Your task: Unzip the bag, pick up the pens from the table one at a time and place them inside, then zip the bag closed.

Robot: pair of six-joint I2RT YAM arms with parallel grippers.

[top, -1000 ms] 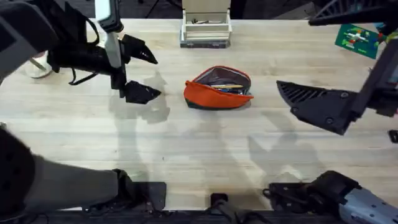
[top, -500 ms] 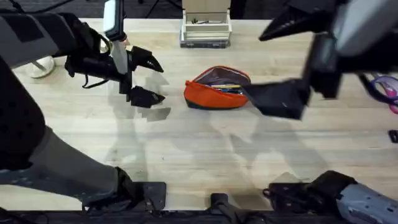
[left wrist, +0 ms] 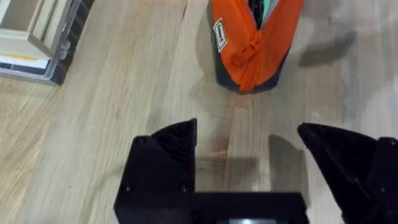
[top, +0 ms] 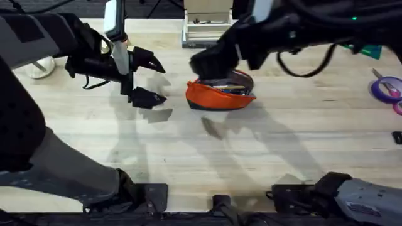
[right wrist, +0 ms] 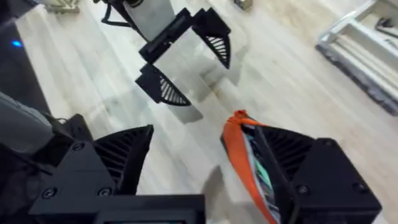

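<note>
Overhead: right fingers (right wrist: 205,158) spread over the bag's (top: 217,95) left end, seemingly untouching; left fingers (top: 151,78) open beside it.

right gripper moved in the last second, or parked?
Yes. The right gripper swung left across the table, from well right of the bag a second ago to over the bag's left end now; the bag stayed put.

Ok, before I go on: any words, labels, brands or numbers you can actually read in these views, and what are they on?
None can be read.
The bag: a small white tag with dark print on its side near the end, too small and blurred to read.
The tray at the far edge of the table: dark marks inside, not legible as text.
</note>
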